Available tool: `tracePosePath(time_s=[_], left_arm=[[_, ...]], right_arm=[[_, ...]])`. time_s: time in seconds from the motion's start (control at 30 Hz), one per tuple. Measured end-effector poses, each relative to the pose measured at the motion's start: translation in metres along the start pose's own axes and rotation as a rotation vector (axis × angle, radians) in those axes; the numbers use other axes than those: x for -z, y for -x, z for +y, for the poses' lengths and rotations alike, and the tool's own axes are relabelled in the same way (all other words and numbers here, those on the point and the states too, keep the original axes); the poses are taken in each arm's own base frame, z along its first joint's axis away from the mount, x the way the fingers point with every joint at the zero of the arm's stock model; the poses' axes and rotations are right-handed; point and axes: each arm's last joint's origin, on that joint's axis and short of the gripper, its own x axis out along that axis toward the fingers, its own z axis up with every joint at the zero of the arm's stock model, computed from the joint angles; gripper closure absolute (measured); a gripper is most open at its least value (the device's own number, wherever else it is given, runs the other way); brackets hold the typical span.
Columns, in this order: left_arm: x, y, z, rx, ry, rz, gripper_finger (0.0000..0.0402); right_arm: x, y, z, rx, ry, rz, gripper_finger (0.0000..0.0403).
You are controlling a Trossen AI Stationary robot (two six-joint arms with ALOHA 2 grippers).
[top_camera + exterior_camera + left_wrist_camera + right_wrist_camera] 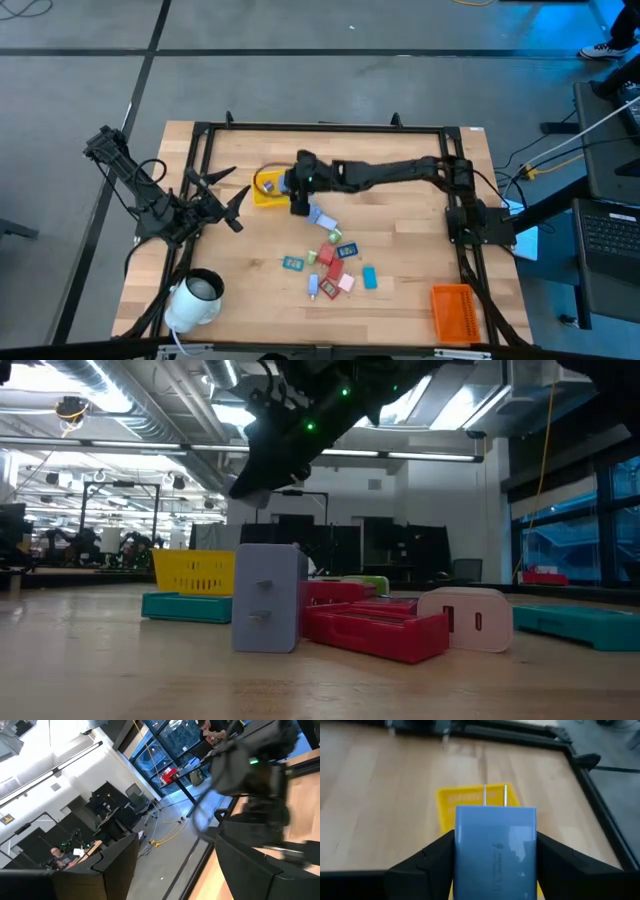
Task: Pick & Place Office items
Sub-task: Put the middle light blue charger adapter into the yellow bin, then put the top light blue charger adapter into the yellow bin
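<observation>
Your right claw, clamped on a blue charger, hangs near the yellow tray; line up over it and release.

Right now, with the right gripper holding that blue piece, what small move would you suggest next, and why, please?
Probably carry it a little farther, over the yellow tray, then lower it. The right gripper is shut on the blue piece, prongs pointing at the tray, which lies just ahead. The left gripper waits open at the table's left.

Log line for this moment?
right gripper: shut on light blue charger, above yellow tray | left gripper: open, idle at table's left
</observation>
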Motion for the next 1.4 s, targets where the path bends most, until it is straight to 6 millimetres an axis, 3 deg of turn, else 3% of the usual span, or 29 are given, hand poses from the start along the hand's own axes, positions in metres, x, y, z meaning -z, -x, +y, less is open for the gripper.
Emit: tracePosePath(time_s=[0.17, 0.53, 0.9, 1.27, 1.4], left_arm=[[0.0, 0.0, 0.0, 0.0, 0.0, 0.0, 0.0141], [0.0, 0.0, 0.0, 0.0, -0.008, 0.0, 0.0141], [0.0, 0.0, 0.0, 0.001, -0.009, 0.0, 0.0141], [0.0, 0.0, 0.0, 0.001, -0.014, 0.0, 0.0141], [0.0, 0.0, 0.0, 0.001, -0.036, -0.001, 0.0141]], right_arm=[[-0.002, -0.002, -0.023, -0.076, -0.083, -0.072, 0.0179], [0.022, -0.029, -0.03, -0.112, -0.144, -0.013, 0.0174], [0.022, -0.03, -0.046, -0.15, -0.193, -0.058, 0.015], [0.035, -0.04, -0.044, -0.16, -0.19, 0.005, 0.0137], [0.03, -0.025, -0.039, -0.174, -0.14, 0.075, 0.0137]])
